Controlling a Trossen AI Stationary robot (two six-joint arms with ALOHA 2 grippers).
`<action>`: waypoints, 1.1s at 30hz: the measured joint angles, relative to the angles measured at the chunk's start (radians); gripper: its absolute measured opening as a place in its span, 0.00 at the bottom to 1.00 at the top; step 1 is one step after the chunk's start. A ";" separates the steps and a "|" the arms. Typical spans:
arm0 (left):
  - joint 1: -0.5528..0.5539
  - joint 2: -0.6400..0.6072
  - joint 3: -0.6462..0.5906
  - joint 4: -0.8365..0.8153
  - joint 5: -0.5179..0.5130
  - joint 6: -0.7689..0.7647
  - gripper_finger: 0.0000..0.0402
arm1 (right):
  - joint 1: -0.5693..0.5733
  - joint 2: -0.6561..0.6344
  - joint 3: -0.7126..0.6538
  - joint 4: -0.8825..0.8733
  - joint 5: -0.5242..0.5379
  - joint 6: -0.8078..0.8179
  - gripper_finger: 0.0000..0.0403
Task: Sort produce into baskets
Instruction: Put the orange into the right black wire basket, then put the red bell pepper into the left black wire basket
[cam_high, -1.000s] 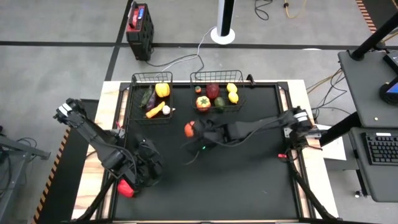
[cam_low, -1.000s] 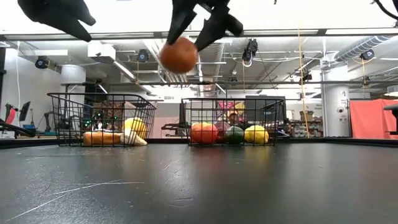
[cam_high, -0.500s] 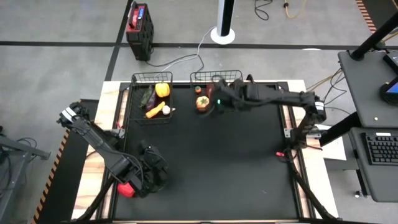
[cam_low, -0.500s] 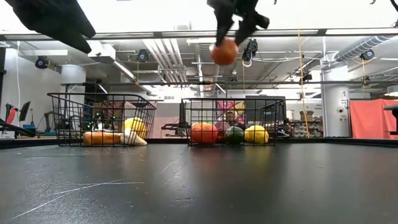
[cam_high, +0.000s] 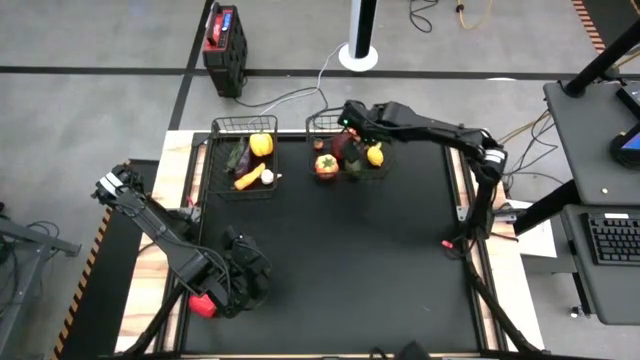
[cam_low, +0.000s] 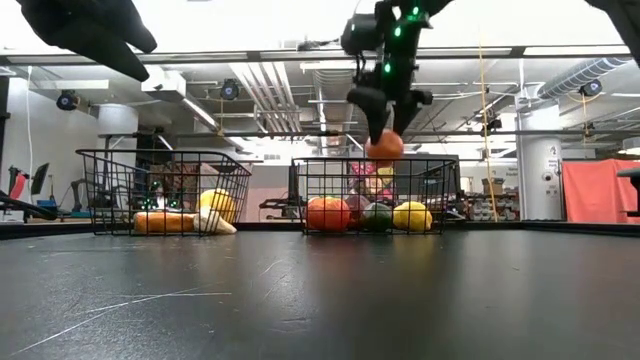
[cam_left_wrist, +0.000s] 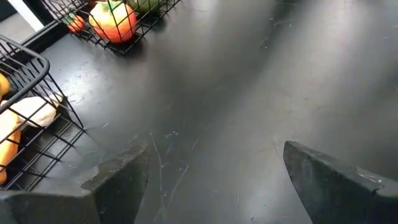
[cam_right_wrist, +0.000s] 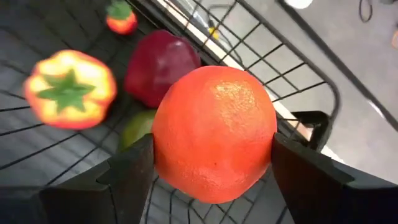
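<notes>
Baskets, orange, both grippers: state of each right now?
Orange: held in the air over the right basket, not yet dropped.
Right gripper: shut on the orange, above the right basket.
Left gripper: open, holding nothing, over the table's near left.
Right basket: upright, holds produce.
Left basket: upright, holds produce.

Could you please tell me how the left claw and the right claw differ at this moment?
The right claw grips an orange; the left claw is open and holds nothing. The right claw reaches out over the right basket at the table's far edge; the left claw sits back over the near left corner. Both are dark and two-fingered.
</notes>
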 joint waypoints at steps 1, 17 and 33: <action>0.000 0.000 0.000 0.000 -0.001 0.000 0.85 | -0.013 0.012 0.000 0.005 -0.008 -0.009 0.71; 0.000 0.000 0.000 0.001 -0.007 0.000 0.85 | -0.103 0.133 -0.001 0.054 -0.076 -0.103 0.78; 0.000 0.000 0.021 0.009 0.185 -0.008 0.85 | -0.068 0.086 -0.001 0.069 -0.077 -0.096 0.85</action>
